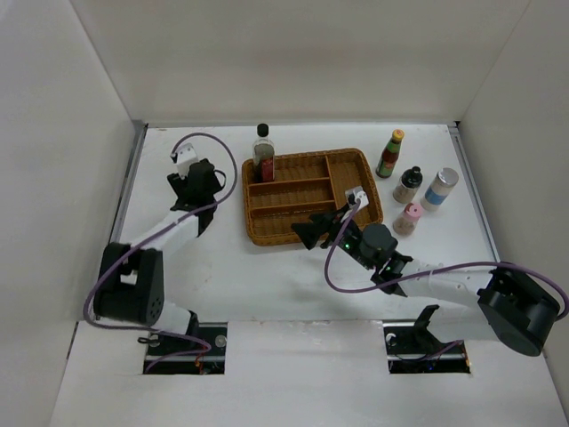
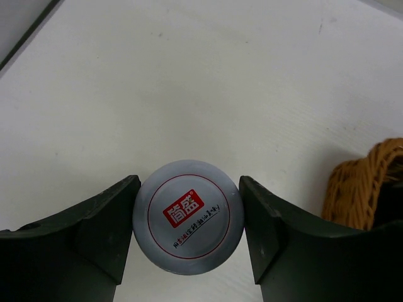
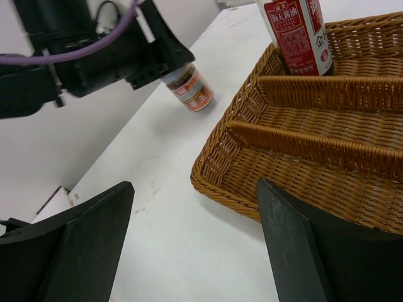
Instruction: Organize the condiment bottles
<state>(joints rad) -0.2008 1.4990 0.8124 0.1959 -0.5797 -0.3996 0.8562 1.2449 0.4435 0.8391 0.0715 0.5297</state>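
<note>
Condiment bottles are sitting in three spots. The tall red-labelled bottle is standing at the left end of the far compartment of the wicker tray. Four more bottles are waiting on the worktop to the tray's right. The short jar is hanging above the worktop just left of the tray.

The left claw is clasping that jar around its lid, one finger pressing each side and the jar centred between them. The right claw is hanging released and empty by the tray's near edge.

Lifting this jar into the tray looks like the step in hand. Since the hold is taking only the lid, the squeeze probably needs firming before any further rise. The lift should be going straight up until the base is clearing the wicker rim, then moving sideways slowly. An empty compartment away from the tall bottle is the safer landing. The right claw is crowding that edge, so the path should be passing farther back.
</note>
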